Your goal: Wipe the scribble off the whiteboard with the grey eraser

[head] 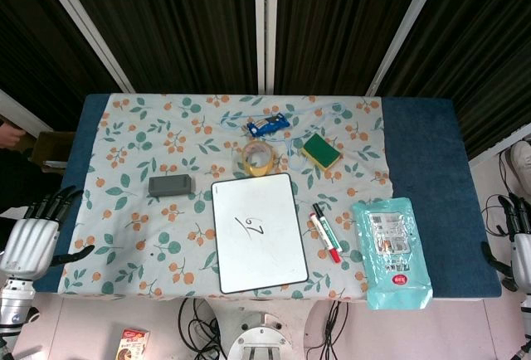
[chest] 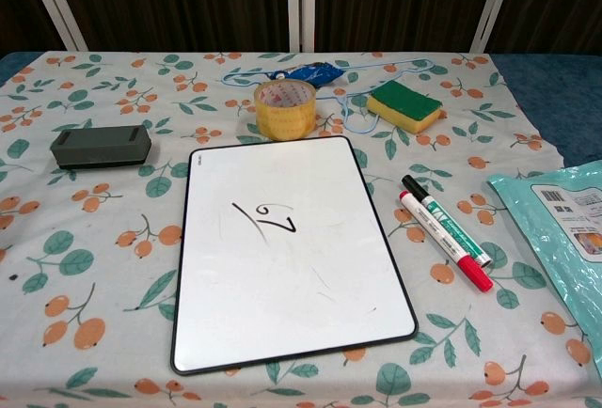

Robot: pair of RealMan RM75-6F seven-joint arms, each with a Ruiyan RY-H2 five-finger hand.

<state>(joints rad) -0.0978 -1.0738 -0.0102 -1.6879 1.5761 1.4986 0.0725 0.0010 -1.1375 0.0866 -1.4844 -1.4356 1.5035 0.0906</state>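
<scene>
Nearest the robot, both hands hang off the table's front corners: the left hand [head: 31,231] empty with its fingers spread apart, the right hand [head: 518,240] only partly in frame at the edge, so I cannot tell how its fingers lie. Just beyond, the whiteboard [chest: 282,248] lies flat on the floral tablecloth [chest: 85,258], its black scribble [chest: 265,218] in the upper middle of the board. Two markers [chest: 447,231] lie beside its right edge, with a teal packet [head: 392,250] further right. Further back to the left sits the grey eraser [chest: 101,145], well apart from the board; a tape roll [chest: 285,107] stands just past the board's far edge, and a green-and-yellow sponge [chest: 405,106] beyond. The left hand is closer to the eraser; it should probably approach from above, grip across the long sides, and keep the felt face down for the wipe.
</scene>
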